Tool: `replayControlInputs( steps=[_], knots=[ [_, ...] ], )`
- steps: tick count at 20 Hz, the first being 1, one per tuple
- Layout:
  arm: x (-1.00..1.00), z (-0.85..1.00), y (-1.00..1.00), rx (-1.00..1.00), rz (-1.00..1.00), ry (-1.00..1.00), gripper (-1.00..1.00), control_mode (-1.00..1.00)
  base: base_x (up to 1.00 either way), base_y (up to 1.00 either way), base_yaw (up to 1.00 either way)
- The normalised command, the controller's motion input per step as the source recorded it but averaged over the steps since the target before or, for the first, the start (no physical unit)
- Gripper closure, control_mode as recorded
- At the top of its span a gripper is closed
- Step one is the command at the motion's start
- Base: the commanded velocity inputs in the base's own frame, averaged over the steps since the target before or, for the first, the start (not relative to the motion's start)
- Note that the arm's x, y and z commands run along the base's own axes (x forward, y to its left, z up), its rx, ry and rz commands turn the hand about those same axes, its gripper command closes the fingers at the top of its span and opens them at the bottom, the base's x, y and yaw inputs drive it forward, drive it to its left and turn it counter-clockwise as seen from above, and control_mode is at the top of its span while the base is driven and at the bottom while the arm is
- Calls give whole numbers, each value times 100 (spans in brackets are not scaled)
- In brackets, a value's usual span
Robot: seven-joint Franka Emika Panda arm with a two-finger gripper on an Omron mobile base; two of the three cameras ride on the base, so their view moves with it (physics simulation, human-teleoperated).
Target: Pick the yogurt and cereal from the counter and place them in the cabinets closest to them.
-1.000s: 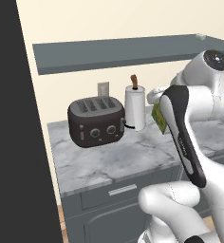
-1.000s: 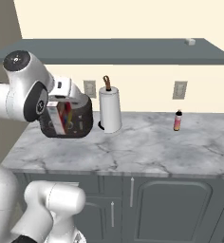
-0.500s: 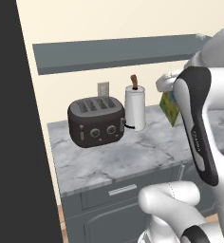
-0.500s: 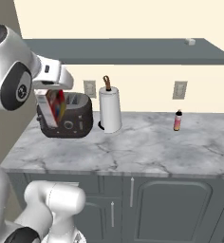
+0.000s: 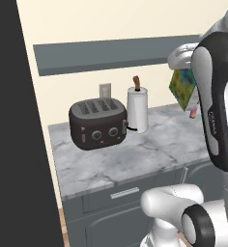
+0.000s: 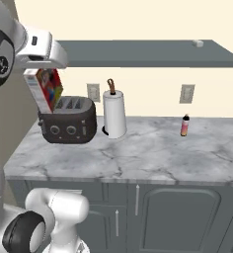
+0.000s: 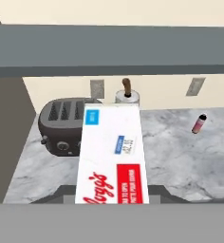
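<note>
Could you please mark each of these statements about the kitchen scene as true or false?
1. The gripper holds the cereal above the counter. True.
2. The cereal rests on the shelf. False: it hangs below shelf level.
3. The paper-towel roll stands beside the toaster. True.
4. The pink-red bottle lies toppled. False: it stands upright.
5. The toaster sits on the shelf. False: it is on the counter.
</note>
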Motion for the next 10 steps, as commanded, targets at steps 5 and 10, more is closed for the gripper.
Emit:
replayControlInputs(
  steps=[5, 10],
  knots=[
    [1, 52, 0, -1, 1, -9, 100, -100, 0, 0, 0],
    [11, 35, 1, -2, 1, -5, 100, -100, 0, 0, 0]
  ],
)
